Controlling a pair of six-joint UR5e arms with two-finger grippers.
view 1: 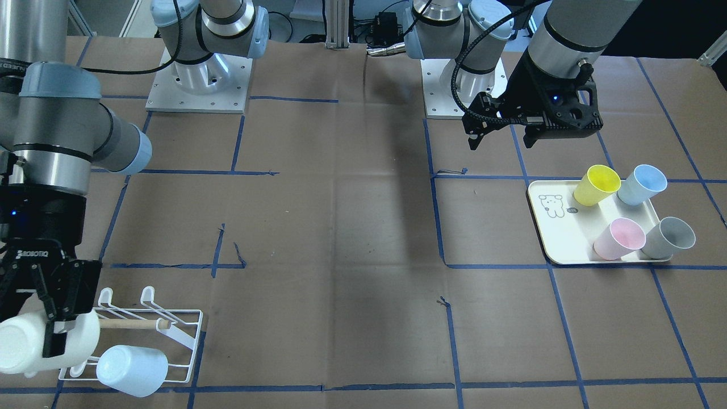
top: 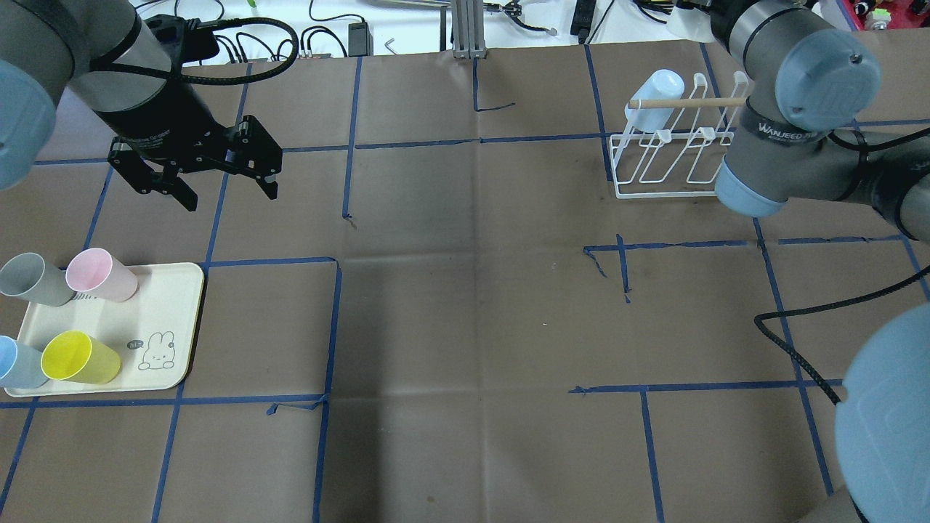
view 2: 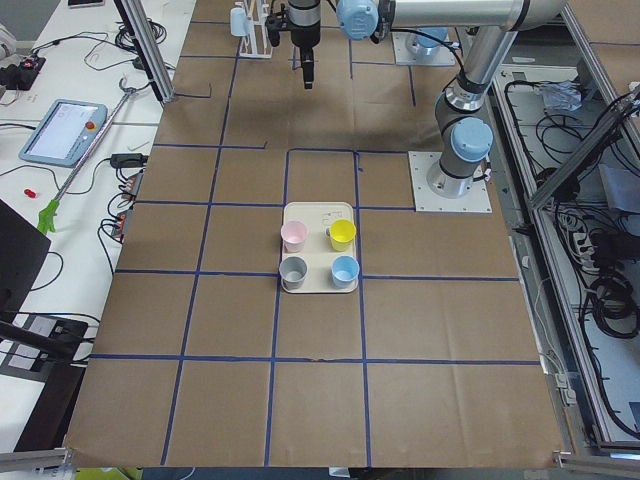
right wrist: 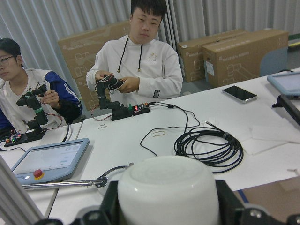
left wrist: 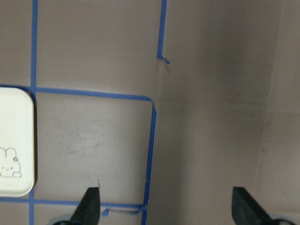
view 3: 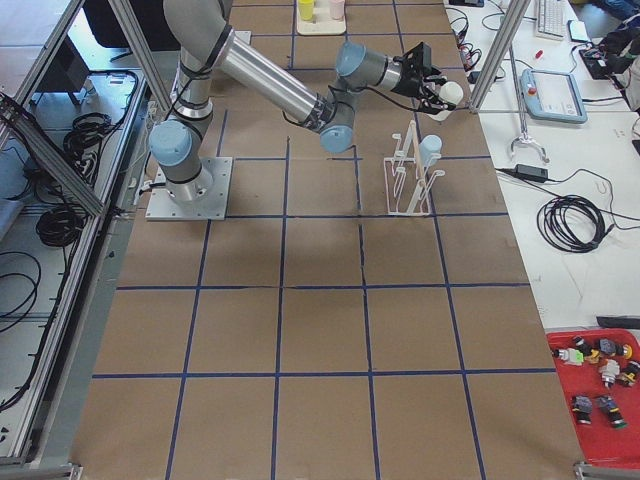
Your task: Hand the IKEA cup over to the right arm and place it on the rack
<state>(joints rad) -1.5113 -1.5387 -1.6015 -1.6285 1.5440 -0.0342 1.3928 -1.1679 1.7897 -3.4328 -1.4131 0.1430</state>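
Observation:
The IKEA cup (view 1: 23,347) is white and lies sideways in my right gripper (view 1: 48,332), which is shut on it just beside the white wire rack (view 1: 182,335). In the right wrist view the cup's base (right wrist: 168,185) fills the space between the fingers. A pale blue cup (view 1: 133,369) hangs on the rack, also seen from overhead as the pale cup (top: 654,91) by the wooden dowel (top: 690,103). My left gripper (view 1: 502,139) hangs open and empty above the table near the tray; the left wrist view shows its spread fingertips (left wrist: 91,206).
A cream tray (view 1: 559,238) holds yellow (view 1: 596,184), blue (view 1: 642,184), pink (view 1: 619,238) and grey (view 1: 670,237) cups. Blue tape lines grid the brown table. Two people sit at a white table (right wrist: 187,136) beyond the rack, with cables and a tablet.

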